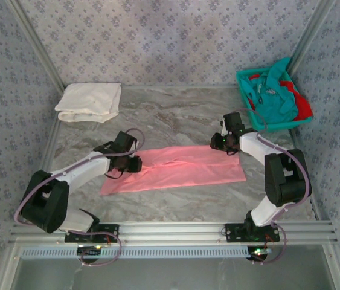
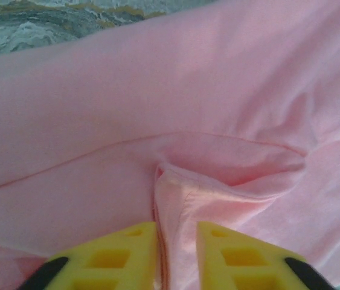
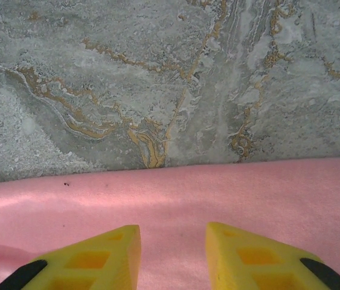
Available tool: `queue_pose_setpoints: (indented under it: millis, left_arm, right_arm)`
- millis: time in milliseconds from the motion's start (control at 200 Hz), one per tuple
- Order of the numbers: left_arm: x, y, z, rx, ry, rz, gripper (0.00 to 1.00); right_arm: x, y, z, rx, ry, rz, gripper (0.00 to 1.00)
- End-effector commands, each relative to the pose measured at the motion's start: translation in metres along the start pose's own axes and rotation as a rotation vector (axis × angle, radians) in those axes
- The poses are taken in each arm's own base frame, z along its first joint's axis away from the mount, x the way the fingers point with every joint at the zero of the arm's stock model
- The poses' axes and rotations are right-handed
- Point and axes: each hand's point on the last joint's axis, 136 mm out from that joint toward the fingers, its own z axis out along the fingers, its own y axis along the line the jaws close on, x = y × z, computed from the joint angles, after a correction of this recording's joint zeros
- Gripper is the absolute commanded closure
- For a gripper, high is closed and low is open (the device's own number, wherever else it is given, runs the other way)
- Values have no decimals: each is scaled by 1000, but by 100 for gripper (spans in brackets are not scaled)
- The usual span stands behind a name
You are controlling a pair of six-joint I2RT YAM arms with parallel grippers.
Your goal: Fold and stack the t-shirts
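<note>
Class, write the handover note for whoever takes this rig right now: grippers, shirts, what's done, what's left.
Left gripper: closing on a fold of the pink t-shirt.
Right gripper: open, over that shirt's far edge.
Pink t-shirt lies mid-table as a long strip.
Done: white t-shirt folded, far-left corner.
Left: finish and stack the pink; teal t-shirt and red t-shirt sit unfolded in the basket.
</note>
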Motion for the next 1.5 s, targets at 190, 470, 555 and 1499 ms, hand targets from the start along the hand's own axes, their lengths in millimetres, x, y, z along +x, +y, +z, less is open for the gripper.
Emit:
queue_pose_setpoints:
  millis: [190, 470, 555, 1499]
  left_arm:
    - [-10, -24, -19, 98, -45, 43, 95]
    - [5, -17, -8, 36, 10, 66, 63]
    - [-6, -13, -13, 13, -39, 50, 49]
    - [-4, -24, -14, 102, -9, 81, 100]
  right_arm:
    - [-5, -3, -3, -1, -5, 20, 64]
    - [-9, -1, -3, -10, -12, 22, 63]
    - [-8, -1, -2, -12, -6, 25, 63]
    - [-4, -8, -3, 3, -4, 34, 63]
